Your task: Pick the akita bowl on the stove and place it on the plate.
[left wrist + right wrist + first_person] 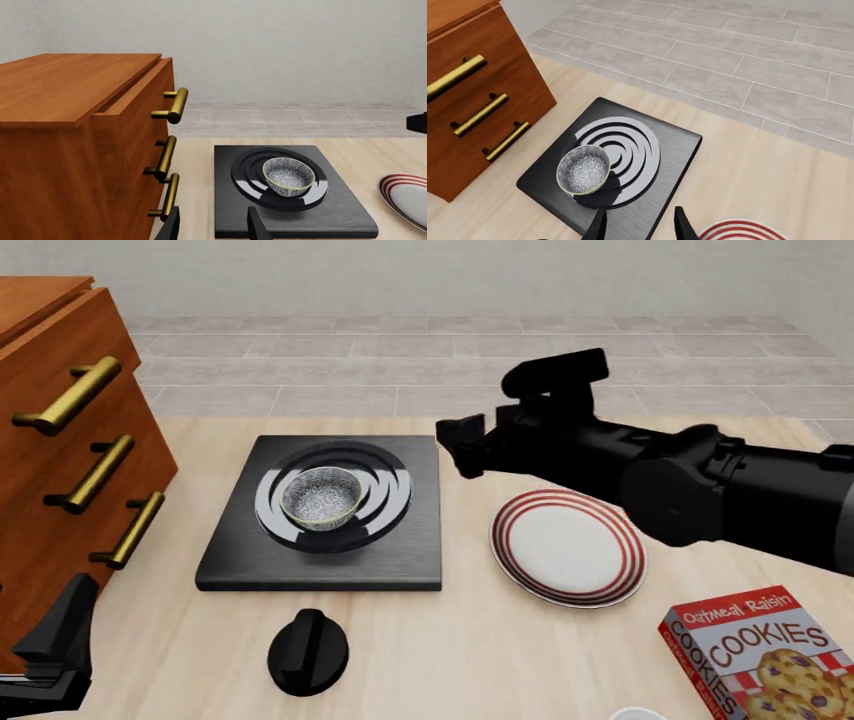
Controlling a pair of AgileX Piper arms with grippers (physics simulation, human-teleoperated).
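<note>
Knob [308, 651] up front; our right gripper [466, 448], fingers apart, hangs just right of the bowl [326, 496], nearer than the left gripper [212, 226], also apart.

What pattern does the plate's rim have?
Red concentric rings on white, around the plate; clearest in the front view.

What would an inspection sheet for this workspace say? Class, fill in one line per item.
Surface: pale wood table.
Job's things: bowl upright on the stove; plate bare, right of the stove.
Clutter: black knob; cookie box; wooden drawer unit.
Grippers: right gripper open, above the stove's edge, apart from the bowl; left gripper open, low near the drawers.
Cables: nothing seen.
Surroundings: grey tiled floor, plain wall.
</note>
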